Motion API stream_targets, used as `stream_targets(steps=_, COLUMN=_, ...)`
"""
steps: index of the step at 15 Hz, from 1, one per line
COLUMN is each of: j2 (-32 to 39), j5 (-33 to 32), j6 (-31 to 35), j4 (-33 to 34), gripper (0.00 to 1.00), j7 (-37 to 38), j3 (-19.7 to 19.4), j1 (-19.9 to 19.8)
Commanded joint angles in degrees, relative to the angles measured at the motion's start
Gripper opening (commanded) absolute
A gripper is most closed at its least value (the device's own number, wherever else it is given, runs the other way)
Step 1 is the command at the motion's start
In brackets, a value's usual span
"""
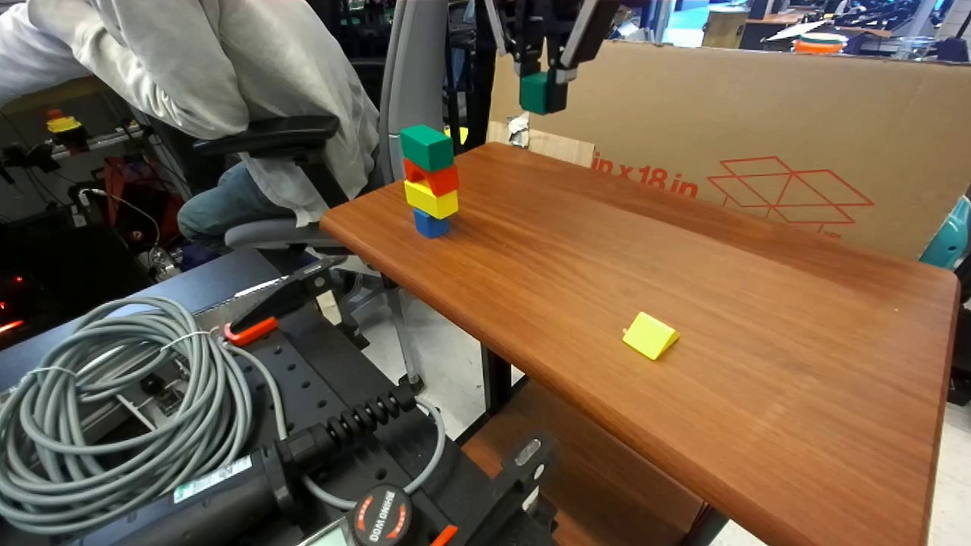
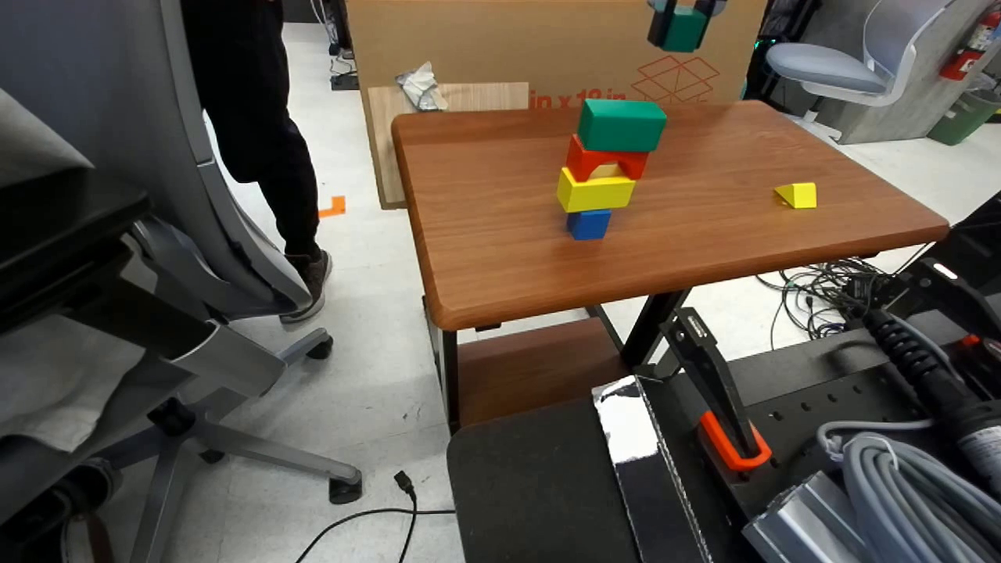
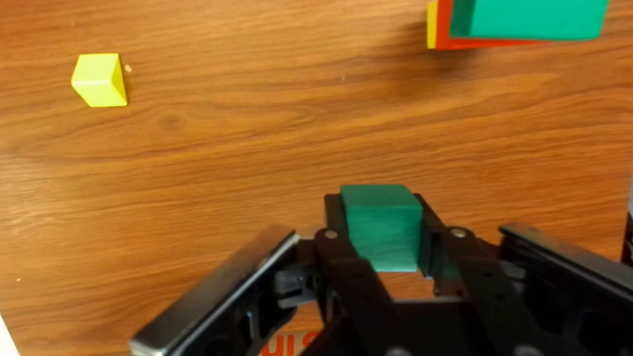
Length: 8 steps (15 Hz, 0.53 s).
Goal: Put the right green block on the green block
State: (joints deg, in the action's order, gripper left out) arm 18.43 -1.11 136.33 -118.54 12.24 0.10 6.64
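Jaws pinch the darker green cube [image 3: 383,237] by two opposite sides and hold it in the air, apart from the stack [image 1: 431,182], as both exterior views show. In the wrist view, one face of the cube is turned to the camera and an adjoining face to the upper edge of that view; the former appears about square, and a longer axis cannot be told. In both exterior views the cube hangs about level. The green rectangular block [image 2: 623,127] crowns the stack, lying flat, its long axis horizontal and roughly parallel to the long side of the desk [image 1: 796,379]. Below it, in descending order, are the red arch block [image 2: 583,159], notch downward; the yellow rectangular block [image 2: 598,195]; and the blue block [image 2: 590,225], which stands on the desk. The yellow triangular prism [image 1: 649,335] lies well apart from the stack, ridge uppermost. The cardboard panel [image 1: 652,114], marked in red, stands behind the desk in both exterior views.
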Motion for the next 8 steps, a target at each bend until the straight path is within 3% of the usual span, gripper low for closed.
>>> stream_targets(steps=1, j2=-3.6, j5=0.1, j6=-3.5, j4=-2.0, gripper=0.09, j7=3.1, j3=1.7, j1=1.5)
stream_targets(steps=8, j2=-3.8, j5=-0.4, j6=-7.3, j4=-1.6, gripper=0.09, j7=7.0, j3=3.7, j1=3.9)
